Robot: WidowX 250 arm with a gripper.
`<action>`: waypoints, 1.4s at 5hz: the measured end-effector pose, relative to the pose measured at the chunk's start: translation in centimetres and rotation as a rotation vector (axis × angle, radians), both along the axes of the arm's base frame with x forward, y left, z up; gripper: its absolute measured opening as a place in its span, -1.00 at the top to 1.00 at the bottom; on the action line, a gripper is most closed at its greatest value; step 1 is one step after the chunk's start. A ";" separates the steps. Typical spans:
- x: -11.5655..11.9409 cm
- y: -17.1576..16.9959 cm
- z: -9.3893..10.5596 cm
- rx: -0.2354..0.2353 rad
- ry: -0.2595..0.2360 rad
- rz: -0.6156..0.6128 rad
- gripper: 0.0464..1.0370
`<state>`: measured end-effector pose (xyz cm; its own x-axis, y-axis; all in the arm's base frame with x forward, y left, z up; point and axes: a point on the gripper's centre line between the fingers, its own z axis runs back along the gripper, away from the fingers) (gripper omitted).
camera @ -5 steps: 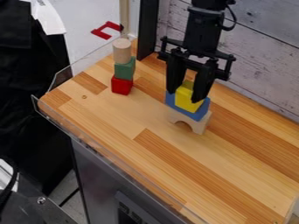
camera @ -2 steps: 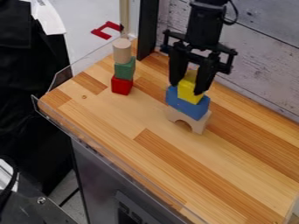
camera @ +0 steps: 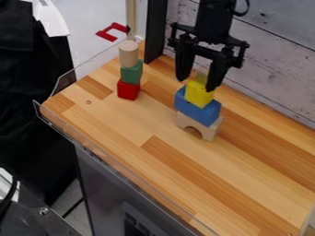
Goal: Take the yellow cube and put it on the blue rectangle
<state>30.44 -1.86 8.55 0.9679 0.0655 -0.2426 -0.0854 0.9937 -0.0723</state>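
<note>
The cube (camera: 199, 95) is seated on the blue block (camera: 197, 107), nothing is held by the widely parted gripper (camera: 197, 84), and, with release seemingly done, only a clear upward retreat is needed.

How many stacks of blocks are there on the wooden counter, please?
2. One, at the picture's left: red block, green block, pale cylinder on top. The other, below the gripper: pale arch, blue block, yellow block on top.
</note>
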 end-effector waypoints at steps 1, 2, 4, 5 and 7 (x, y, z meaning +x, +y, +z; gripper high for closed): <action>0.0 0.1 0.0 -0.009 0.014 0.010 -0.95; -0.1 0.3 0.0 -0.008 0.016 0.022 -0.93; 0.7 2.4 5.2 -0.034 -0.052 0.094 -0.92; 0.5 5.2 5.3 -0.031 -0.059 0.193 -0.92; -0.2 9.8 3.8 0.035 -0.078 0.333 -0.92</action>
<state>30.20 7.90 12.38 0.9074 0.3882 -0.1612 -0.4014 0.9141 -0.0581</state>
